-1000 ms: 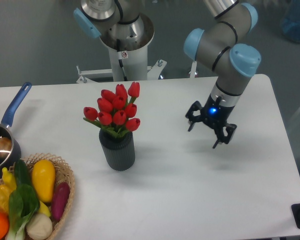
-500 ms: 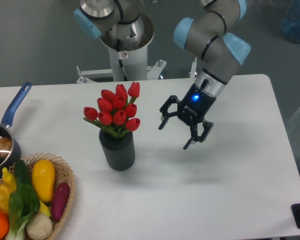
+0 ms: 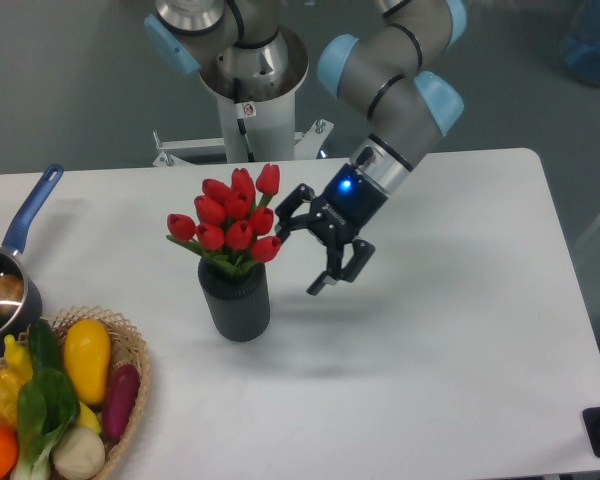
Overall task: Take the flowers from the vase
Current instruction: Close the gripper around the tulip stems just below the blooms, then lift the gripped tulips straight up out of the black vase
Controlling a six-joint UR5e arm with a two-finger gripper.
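Red tulip flowers [image 3: 232, 221] with green leaves stand upright in the dark grey ribbed vase [image 3: 236, 299] on the white table, left of centre. My gripper [image 3: 298, 254] hangs just to the right of the bunch, tilted toward it. Its jaws are open and nothing is between them. One fingertip is close to the rightmost buds; I cannot tell whether it touches them.
At the left edge sits a dark saucepan [image 3: 0, 298] with a blue handle. A wicker basket [image 3: 133, 357] of vegetables is at the front left corner. The arm's white base [image 3: 250, 110] stands behind the table [image 3: 450, 380].
My gripper has swept leftward across the table, from the right side to just beside the flowers, staying open. The flowers and vase have not moved.
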